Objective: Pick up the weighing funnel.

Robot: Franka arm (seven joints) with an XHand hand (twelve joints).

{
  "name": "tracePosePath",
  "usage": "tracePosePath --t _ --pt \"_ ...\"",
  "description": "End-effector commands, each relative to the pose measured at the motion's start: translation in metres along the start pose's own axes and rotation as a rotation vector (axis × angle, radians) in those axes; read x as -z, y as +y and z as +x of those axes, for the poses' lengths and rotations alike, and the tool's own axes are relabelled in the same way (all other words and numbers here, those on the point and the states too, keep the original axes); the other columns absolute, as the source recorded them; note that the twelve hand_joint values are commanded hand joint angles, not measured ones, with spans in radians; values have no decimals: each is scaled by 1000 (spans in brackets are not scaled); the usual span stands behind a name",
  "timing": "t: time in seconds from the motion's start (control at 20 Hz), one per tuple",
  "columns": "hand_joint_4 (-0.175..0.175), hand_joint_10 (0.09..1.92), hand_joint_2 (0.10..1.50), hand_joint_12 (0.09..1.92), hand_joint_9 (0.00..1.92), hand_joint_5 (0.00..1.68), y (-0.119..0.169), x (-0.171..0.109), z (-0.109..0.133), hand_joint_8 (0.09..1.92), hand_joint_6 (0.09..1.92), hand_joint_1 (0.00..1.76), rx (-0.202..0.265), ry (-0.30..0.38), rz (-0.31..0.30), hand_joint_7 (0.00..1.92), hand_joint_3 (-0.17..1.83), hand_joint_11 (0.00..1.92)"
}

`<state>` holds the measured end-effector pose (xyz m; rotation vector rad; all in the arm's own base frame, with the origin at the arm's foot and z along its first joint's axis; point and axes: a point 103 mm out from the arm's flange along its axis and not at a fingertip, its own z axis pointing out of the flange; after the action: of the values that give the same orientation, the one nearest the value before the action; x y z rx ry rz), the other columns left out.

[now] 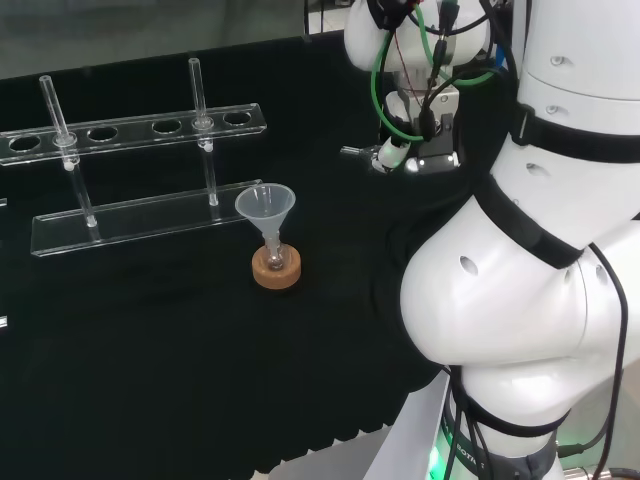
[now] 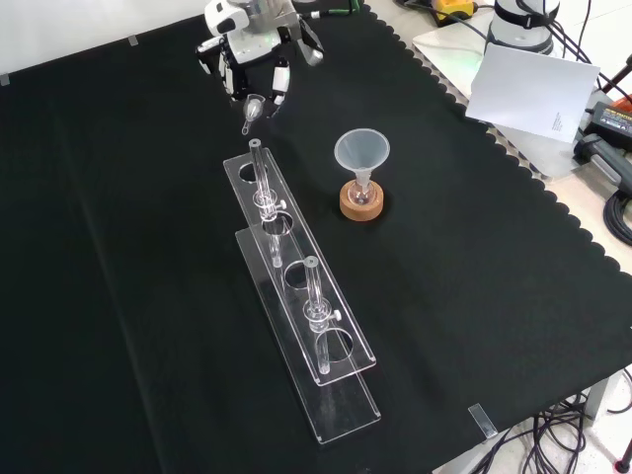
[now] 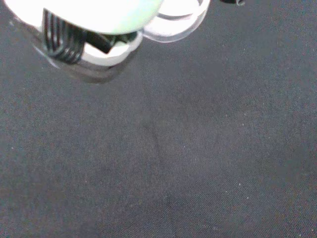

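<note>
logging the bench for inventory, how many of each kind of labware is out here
tubes: 2
rack: 1
funnel: 1
flask: 1
cork ring: 1
weighing funnel, held in the fingers: 1
total: 7

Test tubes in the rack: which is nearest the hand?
The upper tube in the front view, just below the hand; the other tube stands farther down.
</note>
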<state>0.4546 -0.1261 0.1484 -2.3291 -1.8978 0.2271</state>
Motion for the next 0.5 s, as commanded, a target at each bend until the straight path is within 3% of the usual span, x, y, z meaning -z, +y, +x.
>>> tracePosePath --t 0.05,0.25,0.5 --pt "175 263 595 1569 1062 1558 -5 22 2 87 87 1162 30 -31 -14 1641 630 0" --pt "175 260 595 1563 1060 1558 -12 60 7 87 87 1161 76 -56 -51 1641 630 0" --pt "175 255 595 1556 1054 1558 -25 82 14 87 87 1161 106 -59 -69 1642 630 0"
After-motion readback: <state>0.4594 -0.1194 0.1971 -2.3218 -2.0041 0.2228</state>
